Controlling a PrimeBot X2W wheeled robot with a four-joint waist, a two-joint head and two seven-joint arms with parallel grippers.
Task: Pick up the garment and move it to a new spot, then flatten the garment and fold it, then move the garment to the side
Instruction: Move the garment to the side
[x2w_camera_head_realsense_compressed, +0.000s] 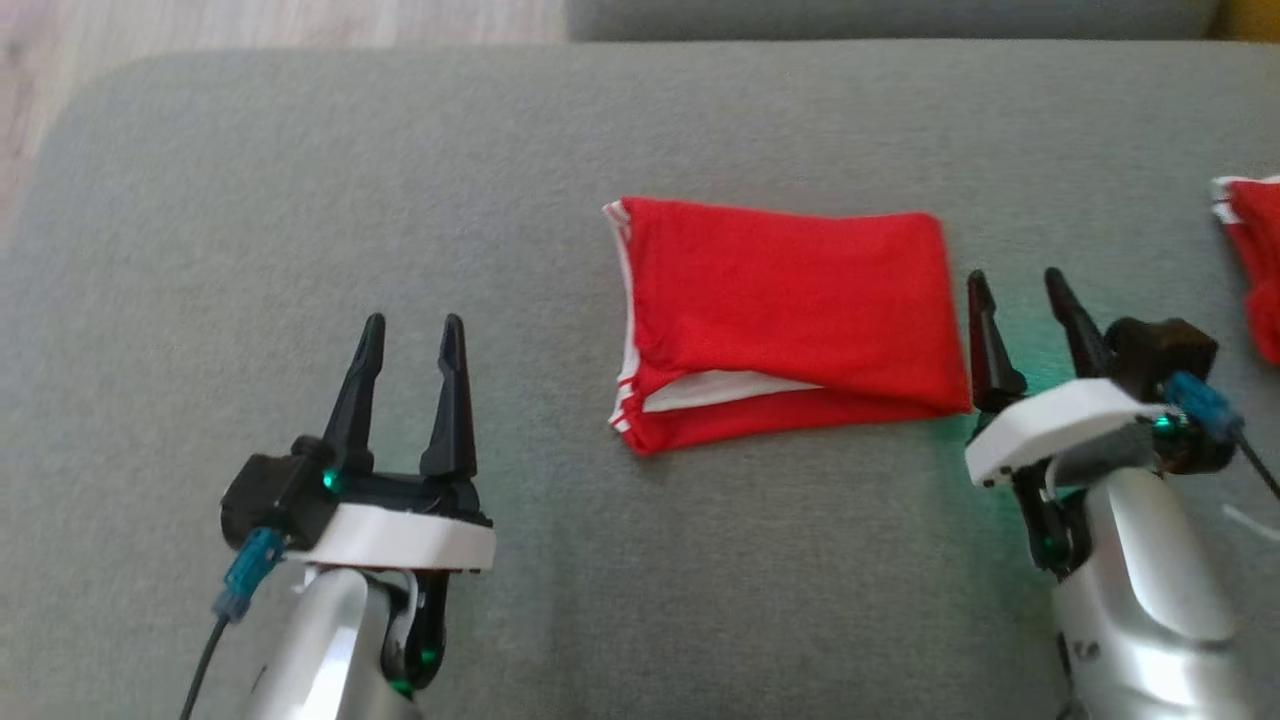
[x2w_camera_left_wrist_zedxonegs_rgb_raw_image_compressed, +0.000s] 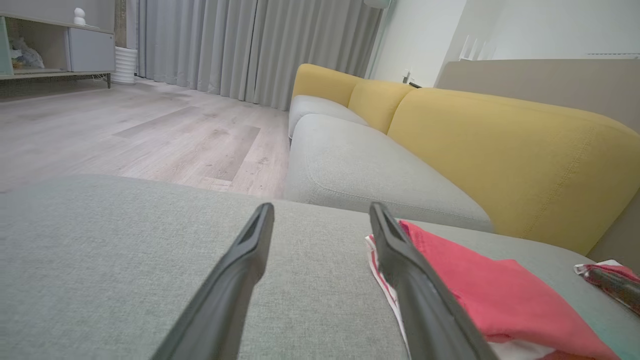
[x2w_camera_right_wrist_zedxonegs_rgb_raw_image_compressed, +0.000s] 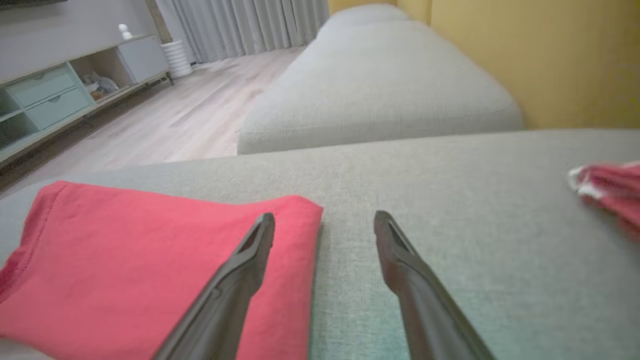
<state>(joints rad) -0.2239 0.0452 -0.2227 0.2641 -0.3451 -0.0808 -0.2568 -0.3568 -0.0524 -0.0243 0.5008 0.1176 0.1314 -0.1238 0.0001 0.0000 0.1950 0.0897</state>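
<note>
A red garment with white trim lies folded into a rectangle in the middle of the grey cushion. My left gripper stands open well to the garment's left, holding nothing. My right gripper is open just beside the garment's right edge, its left finger close to the fabric. In the left wrist view the garment lies to the right of my open left gripper. The right wrist view shows the garment under the left finger of my open right gripper.
A second red and white cloth lies at the cushion's right edge, also seen as a cloth in the right wrist view. Beyond the cushion are a sofa with yellow backs, wooden floor and a low cabinet.
</note>
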